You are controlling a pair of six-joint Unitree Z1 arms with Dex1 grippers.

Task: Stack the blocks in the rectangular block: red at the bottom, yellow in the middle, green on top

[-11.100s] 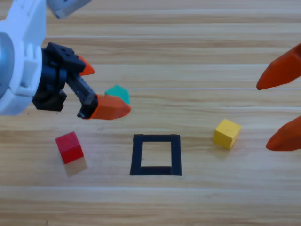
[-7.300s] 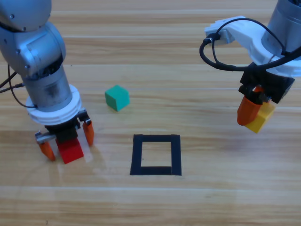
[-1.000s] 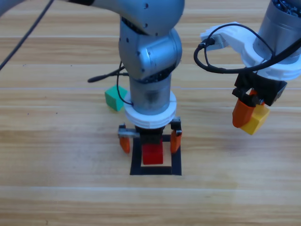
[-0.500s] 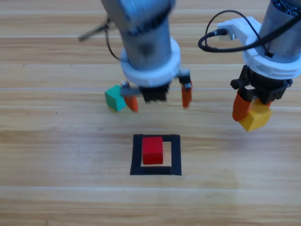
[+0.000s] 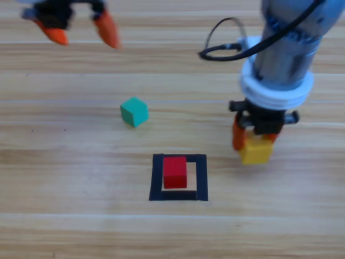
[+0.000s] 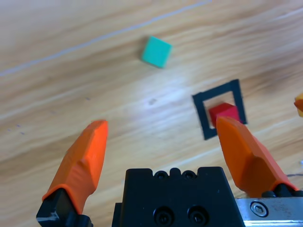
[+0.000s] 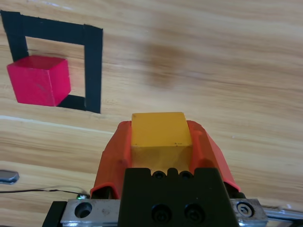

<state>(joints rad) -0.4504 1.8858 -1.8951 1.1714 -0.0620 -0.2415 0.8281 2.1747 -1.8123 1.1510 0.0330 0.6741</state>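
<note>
The red cube point(image 5: 174, 171) sits inside the black tape square point(image 5: 201, 178), free on all sides. The right gripper point(image 5: 254, 141) clamps the yellow cube point(image 5: 256, 151) just right of the square. The green cube point(image 5: 133, 111) lies apart, up-left. The left gripper point(image 5: 79, 25) hangs spread wide and empty at the top-left edge.

Right arm point(image 5: 283, 48): grey cylindrical casing, black looped cable point(image 5: 226, 48) alongside. Right gripper point(image 5: 254, 141): black body, two orange pointed jaws, silver plate with hex screws. Left gripper point(image 5: 79, 27): black body, orange tapered jaws, black round-headed screws.
</note>
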